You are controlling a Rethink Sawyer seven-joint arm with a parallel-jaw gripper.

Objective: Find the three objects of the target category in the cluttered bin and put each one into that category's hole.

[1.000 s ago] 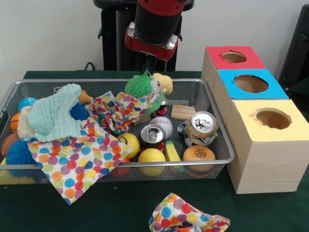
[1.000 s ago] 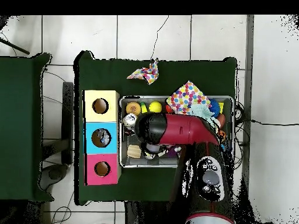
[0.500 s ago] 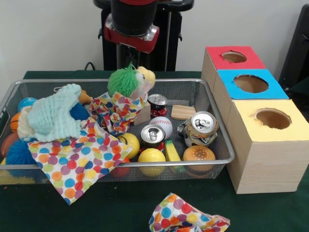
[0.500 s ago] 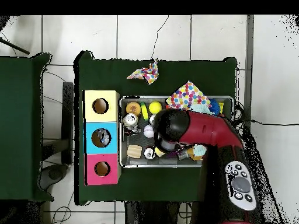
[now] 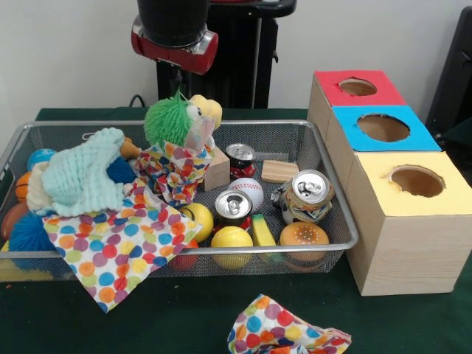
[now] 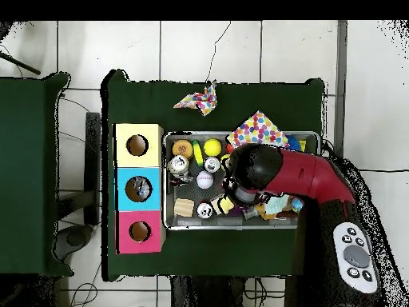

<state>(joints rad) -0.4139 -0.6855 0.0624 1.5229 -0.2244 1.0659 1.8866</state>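
Leftward across both earlier front views goes the gripper (image 5: 175, 74), now in the upper left-centre of the front view, above the wire bin (image 5: 335, 199). Whether its jaws are apart or together cannot be told; a thin stem hangs from it toward the green fuzzy toy (image 5: 165, 120), which has travelled left with it and sits raised above a spotted cloth (image 5: 175, 171). With the toy gone from that spot, a red can (image 5: 240, 158) and a wooden block (image 5: 217, 169) now show. Lower right in the bin lie 2 silver cans (image 5: 307, 193), a baseball (image 5: 248, 190), 2 yellow balls (image 5: 231, 243) and a toy burger (image 5: 303, 236). At the right of the frame stand 3 boxes, topped red (image 5: 357, 87), blue (image 5: 382, 127) and yellow (image 5: 417, 181), each with 1 hole. In the overhead view the red arm (image 6: 295, 177) covers the bin's centre.
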